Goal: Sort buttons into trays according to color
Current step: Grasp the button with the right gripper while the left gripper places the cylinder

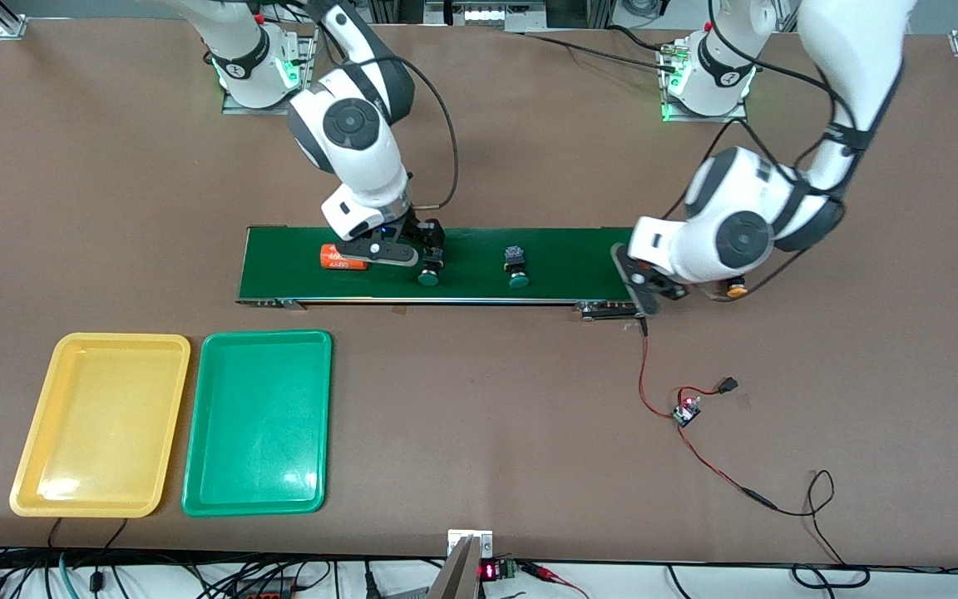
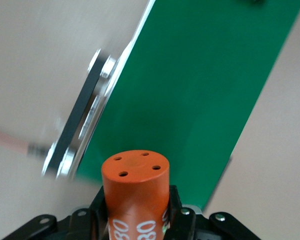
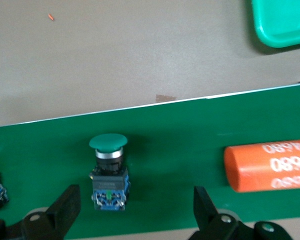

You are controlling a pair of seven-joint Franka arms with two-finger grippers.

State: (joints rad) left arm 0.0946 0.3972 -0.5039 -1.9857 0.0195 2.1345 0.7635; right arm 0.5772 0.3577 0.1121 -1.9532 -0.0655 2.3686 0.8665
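Nearest the front cam: yellow tray (image 1: pixel 101 424) and green tray (image 1: pixel 259 422), side by side w/ edges almost touching, at the right arm's end of the table; yellow is the one closer to that end. No buttons in either tray. Toward the left arm's end, a small circuit board (image 1: pixel 684 413) w/ red wires lies on the table (image 1: pixel 479 433), well apart from the trays.

Farther from the cam: long dark green conveyor belt (image 1: pixel 446 264), lying across the table. On it, two green-cap buttons. One green button (image 1: pixel 517 268) lies near the belt's middle, on its side, cap toward the front cam, nothing touching it. The other green button (image 1: pixel 430 270) lies closer to the right arm's end, also cap toward the cam. Right gripper (image 1: pixel 412 249) is still well above this one, fingers (image 3: pixel 65 210) spread wide w/ the button below them, not clamped. An orange cylinder printed "4680" (image 1: pixel 344 258) lies on the belt just beside that gripper, toward the right arm's end.

Left gripper (image 1: pixel 644 287) sits at the belt's end by the left arm, closed around a second orange "4680" cylinder (image 2: pixel 135 192), which stands up between the fingers in the left wrist view. A yellow-orange cap (image 1: pixel 736 290) peeks out under the left arm's wrist, off the belt; can't tell more of it.
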